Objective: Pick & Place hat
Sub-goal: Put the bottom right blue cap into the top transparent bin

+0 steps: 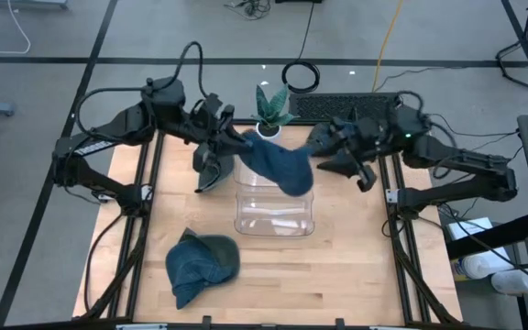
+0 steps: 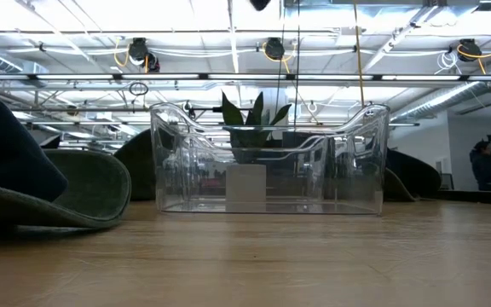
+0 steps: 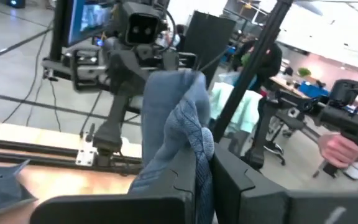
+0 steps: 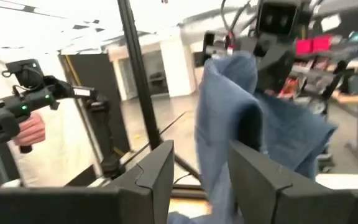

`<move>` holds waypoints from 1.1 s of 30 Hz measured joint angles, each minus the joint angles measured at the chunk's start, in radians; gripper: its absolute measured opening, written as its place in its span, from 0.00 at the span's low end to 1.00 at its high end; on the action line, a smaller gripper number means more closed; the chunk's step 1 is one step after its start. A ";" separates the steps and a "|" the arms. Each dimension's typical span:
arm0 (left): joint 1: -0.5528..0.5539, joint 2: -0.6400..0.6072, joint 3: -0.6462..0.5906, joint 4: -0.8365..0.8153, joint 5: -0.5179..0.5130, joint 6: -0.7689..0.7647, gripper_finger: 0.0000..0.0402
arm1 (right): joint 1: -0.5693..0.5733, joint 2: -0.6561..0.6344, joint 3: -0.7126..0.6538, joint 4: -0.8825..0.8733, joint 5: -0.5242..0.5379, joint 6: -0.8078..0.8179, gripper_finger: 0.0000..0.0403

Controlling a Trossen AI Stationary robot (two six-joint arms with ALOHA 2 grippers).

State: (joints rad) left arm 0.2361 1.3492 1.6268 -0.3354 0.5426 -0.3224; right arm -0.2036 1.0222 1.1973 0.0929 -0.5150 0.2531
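Your left gripper (image 1: 232, 144) is clamping the blue hat (image 1: 278, 165) above the clear bin (image 1: 274, 213); your right gripper's (image 1: 326, 147) jaws are standing apart.

Blue hat (image 1: 278, 165); teal hat (image 1: 200, 264); clear bin (image 1: 275, 213).

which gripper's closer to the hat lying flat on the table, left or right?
Left. The left gripper is up behind the clear bin's left corner, shut on the raised blue hat. The right gripper is open across the bin, farther from the table hat.
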 joint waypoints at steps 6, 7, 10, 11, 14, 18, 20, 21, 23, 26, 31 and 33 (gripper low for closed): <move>0.028 -0.005 0.000 0.005 -0.086 -0.059 0.06 | -0.020 -0.054 0.000 -0.001 0.097 -0.036 0.33; 0.028 -0.005 0.000 0.007 -0.112 -0.069 0.06 | -0.020 -0.057 0.000 -0.001 0.131 -0.047 0.32; 0.029 -0.005 0.000 0.006 -0.207 -0.104 0.06 | -0.020 -0.061 0.000 -0.003 0.271 -0.079 0.32; 0.029 -0.005 0.000 0.006 -0.235 -0.120 0.06 | -0.019 -0.061 0.000 -0.003 0.320 -0.083 0.32; 0.029 -0.005 0.000 0.007 -0.316 -0.152 0.06 | -0.020 -0.058 0.000 -0.004 0.430 -0.090 0.32; 0.024 -0.004 0.000 0.022 -0.433 -0.216 0.06 | -0.019 -0.052 0.000 -0.004 0.509 -0.149 0.32; 0.018 -0.004 0.000 0.039 -0.490 -0.239 0.06 | -0.019 -0.049 0.000 -0.001 0.532 -0.177 0.32; 0.015 -0.004 0.000 0.046 -0.519 -0.247 0.06 | -0.019 -0.049 0.000 -0.001 0.547 -0.190 0.32; 0.007 -0.004 0.000 0.051 -0.574 -0.274 0.06 | -0.019 -0.046 0.000 0.000 0.589 -0.223 0.32; -0.006 0.004 0.000 0.050 -0.666 -0.320 0.06 | -0.019 -0.045 0.000 -0.001 0.653 -0.275 0.32; -0.035 0.017 0.000 0.053 -0.854 -0.394 0.06 | -0.018 -0.045 0.000 0.000 0.705 -0.346 0.32; -0.048 0.023 0.000 0.043 -0.923 -0.396 0.06 | -0.018 -0.045 0.000 0.000 0.702 -0.356 0.32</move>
State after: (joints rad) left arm 0.1884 1.3717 1.6268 -0.2925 -0.3802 -0.7187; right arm -0.2218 0.9768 1.1976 0.0925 0.1875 -0.1027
